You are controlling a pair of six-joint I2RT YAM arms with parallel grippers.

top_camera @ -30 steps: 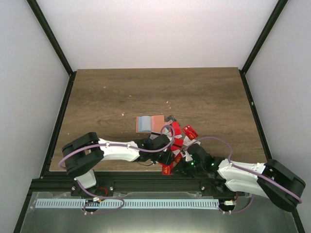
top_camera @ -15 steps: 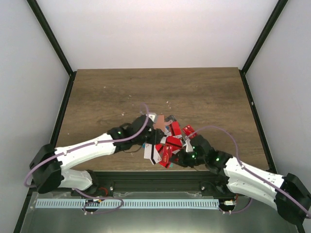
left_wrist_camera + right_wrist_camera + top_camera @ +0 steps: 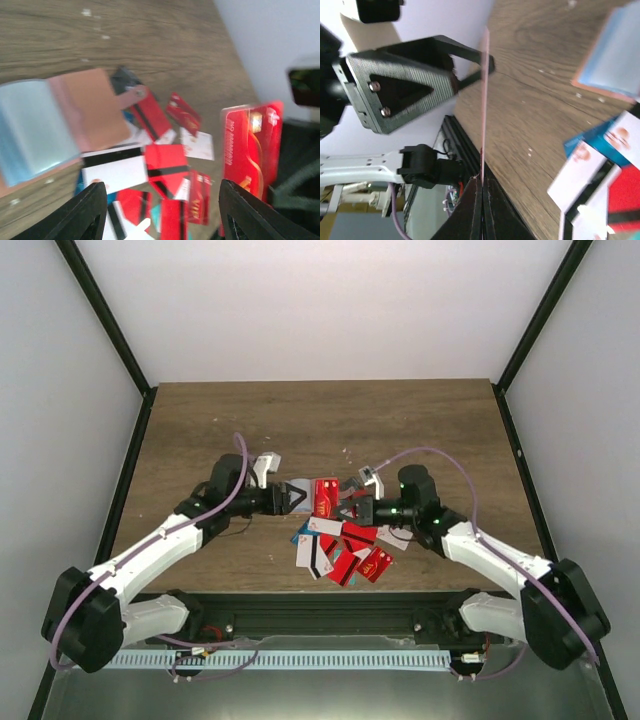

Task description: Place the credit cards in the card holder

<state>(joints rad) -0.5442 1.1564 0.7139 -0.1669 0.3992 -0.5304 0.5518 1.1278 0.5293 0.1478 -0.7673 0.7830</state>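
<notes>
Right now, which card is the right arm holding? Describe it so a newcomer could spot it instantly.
On the brown wooden table, find the scattered pile of thin plastic credit cards between the two arms. At its far edge, the shut jaws of the right arm pinch one red rectangular plastic card bearing a small chip. It alone is held on edge; the rest lie flat.

Open card holder [image 3: 92,105] beside scattered credit cards [image 3: 165,167]
</notes>
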